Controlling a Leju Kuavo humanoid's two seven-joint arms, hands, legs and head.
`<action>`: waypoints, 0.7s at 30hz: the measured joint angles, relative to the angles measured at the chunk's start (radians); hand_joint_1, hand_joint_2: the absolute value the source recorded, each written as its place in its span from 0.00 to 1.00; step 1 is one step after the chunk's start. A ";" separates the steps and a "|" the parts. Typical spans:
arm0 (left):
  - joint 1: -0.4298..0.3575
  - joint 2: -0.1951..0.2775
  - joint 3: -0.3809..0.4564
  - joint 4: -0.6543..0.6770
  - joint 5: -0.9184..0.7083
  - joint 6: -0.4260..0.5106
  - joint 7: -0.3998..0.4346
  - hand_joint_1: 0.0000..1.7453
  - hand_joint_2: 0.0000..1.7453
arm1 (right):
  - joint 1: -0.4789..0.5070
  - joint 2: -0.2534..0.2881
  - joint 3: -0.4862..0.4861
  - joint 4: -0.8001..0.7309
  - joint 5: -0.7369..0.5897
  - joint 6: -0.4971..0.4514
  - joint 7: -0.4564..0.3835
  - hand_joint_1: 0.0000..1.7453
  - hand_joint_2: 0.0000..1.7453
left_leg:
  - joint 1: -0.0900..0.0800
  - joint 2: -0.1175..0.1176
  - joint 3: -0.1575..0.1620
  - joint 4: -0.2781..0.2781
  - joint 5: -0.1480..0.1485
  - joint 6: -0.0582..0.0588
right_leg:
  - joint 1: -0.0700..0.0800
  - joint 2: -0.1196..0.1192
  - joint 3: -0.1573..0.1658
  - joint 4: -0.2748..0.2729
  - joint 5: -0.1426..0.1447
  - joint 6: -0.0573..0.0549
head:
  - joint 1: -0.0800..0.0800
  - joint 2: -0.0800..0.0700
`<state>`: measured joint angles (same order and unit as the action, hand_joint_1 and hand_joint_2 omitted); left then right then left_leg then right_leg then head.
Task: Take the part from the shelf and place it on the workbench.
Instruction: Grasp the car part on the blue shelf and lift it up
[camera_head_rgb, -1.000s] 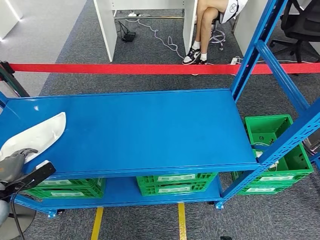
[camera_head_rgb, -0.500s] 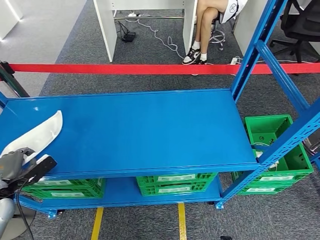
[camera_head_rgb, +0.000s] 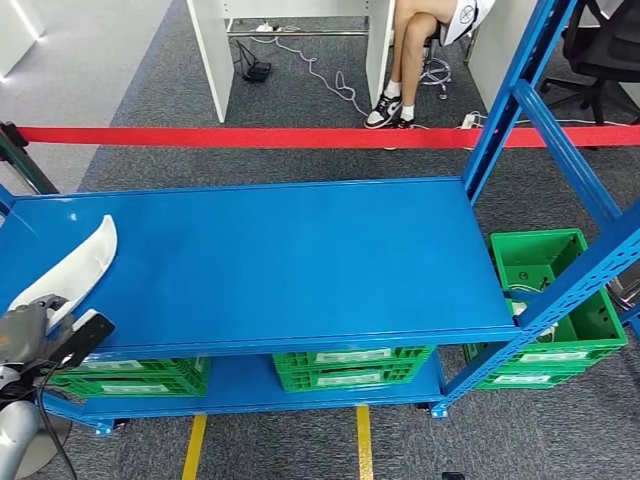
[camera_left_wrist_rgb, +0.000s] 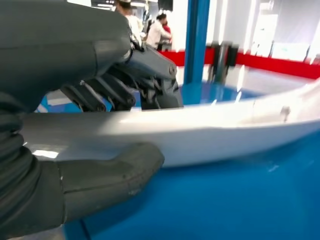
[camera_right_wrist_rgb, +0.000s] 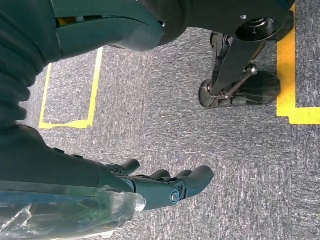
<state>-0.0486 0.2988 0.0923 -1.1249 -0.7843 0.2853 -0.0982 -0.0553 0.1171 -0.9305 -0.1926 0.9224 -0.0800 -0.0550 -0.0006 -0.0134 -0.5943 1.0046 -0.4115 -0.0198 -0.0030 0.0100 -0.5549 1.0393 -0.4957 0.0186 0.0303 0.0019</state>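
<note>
A long curved white part (camera_head_rgb: 74, 268) lies over the left end of the blue shelf board (camera_head_rgb: 287, 260), its far tip raised. My left hand (camera_head_rgb: 34, 335) grips its near end at the shelf's front left corner. In the left wrist view the thumb (camera_left_wrist_rgb: 109, 172) sits on one side of the white part (camera_left_wrist_rgb: 211, 132) and the dark fingers (camera_left_wrist_rgb: 124, 85) wrap the other side. My right hand (camera_right_wrist_rgb: 166, 187) hangs over grey carpet with its fingers stretched out and nothing in it.
Green crates (camera_head_rgb: 351, 365) sit on the lower shelf level and another green crate (camera_head_rgb: 555, 290) stands on the floor at the right. Blue uprights (camera_head_rgb: 521, 85) rise at the right. A red barrier tape (camera_head_rgb: 302, 137) runs behind the shelf. A person's legs (camera_head_rgb: 404, 60) show beyond it.
The white part has swung and slid leftward toward the shelf's left end with my left hand holding it; its far tip now points more upright. The right hand has not moved.
</note>
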 joint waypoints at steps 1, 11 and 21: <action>0.004 -0.008 0.007 -0.005 0.016 0.038 -0.029 1.00 1.00 | 0.000 0.000 -0.001 0.000 0.002 0.000 0.000 0.00 1.00 | 0.000 0.000 0.000 0.000 0.000 0.000 | 0.000 0.000 0.000 0.000 0.000 0.000 | 0.000 0.000; 0.068 -0.115 0.078 -0.170 0.161 0.330 -0.290 1.00 1.00 | -0.004 0.000 -0.002 0.000 0.037 -0.003 -0.004 0.00 1.00 | 0.000 0.000 -0.002 0.000 0.000 0.001 | 0.000 0.000 0.000 0.000 0.000 0.000 | 0.000 0.000; 0.105 -0.162 0.097 -0.264 0.235 0.359 -0.381 1.00 1.00 | -0.008 0.000 -0.002 0.000 0.053 -0.003 -0.005 0.00 1.00 | 0.000 0.000 -0.003 0.000 0.000 0.001 | 0.000 0.000 0.000 0.000 0.000 0.000 | 0.000 0.000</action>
<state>0.0567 0.1368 0.1890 -1.3891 -0.5497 0.6446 -0.4788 -0.0633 0.1171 -0.9323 -0.1926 0.9755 -0.0828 -0.0603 -0.0005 -0.0133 -0.5977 1.0048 -0.4120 -0.0191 -0.0028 0.0105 -0.5551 1.0390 -0.4956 0.0187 0.0304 0.0019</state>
